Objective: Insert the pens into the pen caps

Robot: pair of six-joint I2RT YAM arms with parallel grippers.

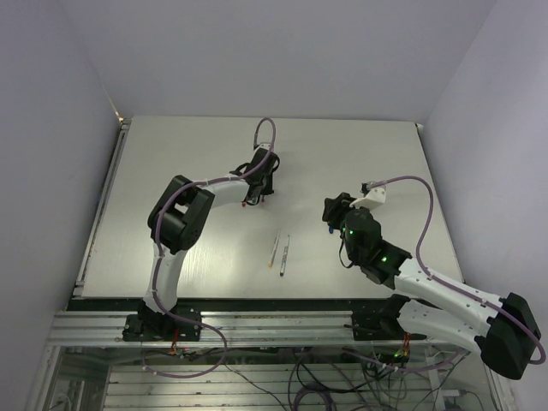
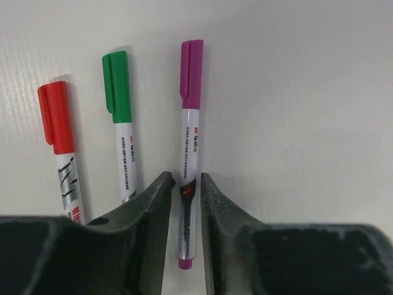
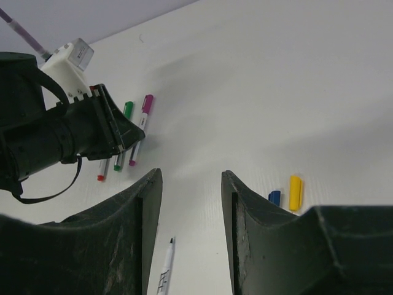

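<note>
- Magenta pen (image 2: 190, 132) lies flat on the bench (image 1: 171, 163), with its barrel running straight through the narrow gap between the left fingers (image 2: 156, 209).
- The left fingers sit one on each side of that barrel, only slightly apart. Neither finger looks to be against the pen, with a sliver of bench showing at each. They are not pinching it.
- The pen wears its magenta cap at the far end. It has a white printed barrel, a dark band level with the fingertips and a magenta plug at the near end.
- Green pen (image 2: 124, 153) and red pen (image 2: 61, 160) lie beside it, roughly parallel and apart from one another. Both are capped, and their barrels are hidden lower down by the left fingers.
- The right fingers (image 3: 138, 209) are spread wide with only bench between them. They hover well apart from the capped pens.
- One bare pen (image 1: 274, 248) and another (image 1: 285, 253) lie side by side on the bench between the two arms, uncapped and thin.
- In the right wrist view, the pointed tip of one bare pen shows just below the gap between the right fingers.
- Blue cap (image 3: 274, 197) and yellow cap (image 3: 295, 192) lie just beside each other, close by the right fingers. The blue one is partly hidden.
</note>
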